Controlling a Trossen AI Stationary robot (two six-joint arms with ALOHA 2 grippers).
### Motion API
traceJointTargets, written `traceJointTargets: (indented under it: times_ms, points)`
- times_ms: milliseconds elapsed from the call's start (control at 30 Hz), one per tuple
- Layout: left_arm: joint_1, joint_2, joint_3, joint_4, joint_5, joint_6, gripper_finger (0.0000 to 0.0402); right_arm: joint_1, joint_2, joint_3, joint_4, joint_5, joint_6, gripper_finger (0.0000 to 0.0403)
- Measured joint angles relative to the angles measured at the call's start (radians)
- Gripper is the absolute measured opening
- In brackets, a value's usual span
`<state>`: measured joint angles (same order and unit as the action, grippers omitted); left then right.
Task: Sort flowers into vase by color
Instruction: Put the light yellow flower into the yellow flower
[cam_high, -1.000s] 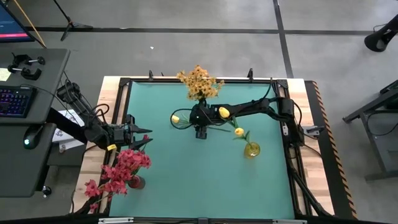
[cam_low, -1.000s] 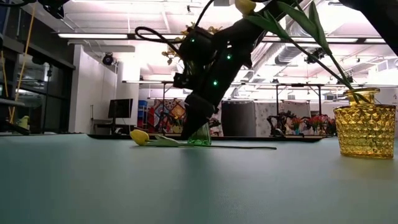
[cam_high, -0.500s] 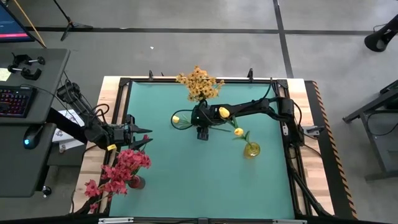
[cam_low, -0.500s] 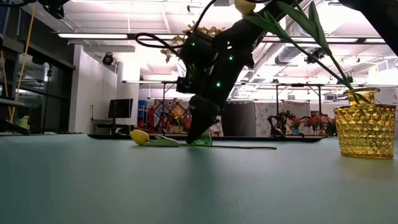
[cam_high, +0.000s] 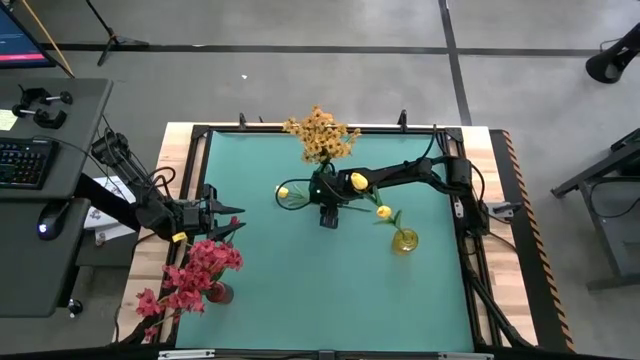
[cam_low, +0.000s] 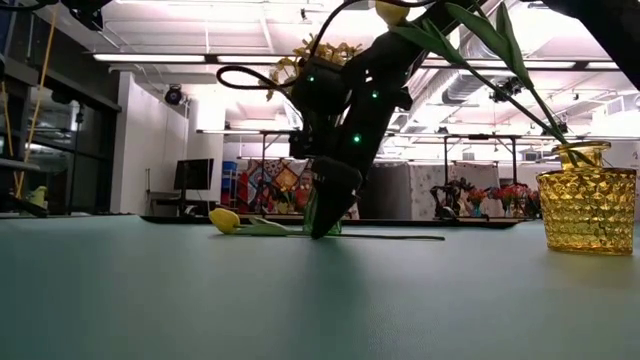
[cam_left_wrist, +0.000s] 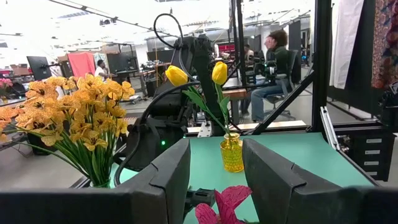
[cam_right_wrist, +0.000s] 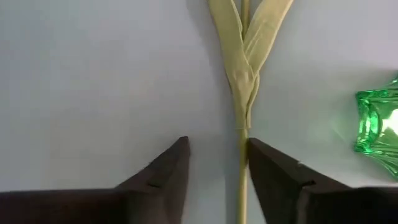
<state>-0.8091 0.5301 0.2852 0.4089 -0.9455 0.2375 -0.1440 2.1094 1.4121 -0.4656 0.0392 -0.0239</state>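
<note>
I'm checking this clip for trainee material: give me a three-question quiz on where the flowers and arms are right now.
1. True or false: the right claw is down at the mat with the stem of the loose yellow tulip between its open fingers.
2. Which vase already holds two yellow tulips? A) green vase B) yellow glass vase C) the vase with the red-pink flowers
3. Fill in: the left claw waits near the mat's ____ edge in the high view.

Key: 1 true; 2 B; 3 left
</note>
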Motion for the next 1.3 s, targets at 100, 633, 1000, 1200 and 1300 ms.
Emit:
traceJointTargets:
  times_ms: [100,633,1000,1200,1300]
  points:
    - [0.0,0.0,0.0,-0.001,0.0,0.0,0.0136,0.002,0.001,0.0,-0.004,-0.007,-0.007,0.0113]
    - [0.0,0.0,0.0,-0.001,0.0,0.0,0.0136,0.048,-0.057,-0.009,-0.019,-0.044,-0.066,0.0002]
    - [0.0,0.0,0.0,-0.001,0.0,0.0,0.0136,0.098,-0.185,-0.007,-0.001,-0.04,-0.108,0.0]
    - [0.0,0.0,0.0,-0.002,0.0,0.0,0.0136,0.113,-0.248,-0.007,0.016,-0.021,-0.108,0.0]
    - [0.0,0.0,0.0,-0.001,0.0,-0.001,0.0136,0.112,-0.277,-0.005,0.028,-0.017,-0.108,0.0]
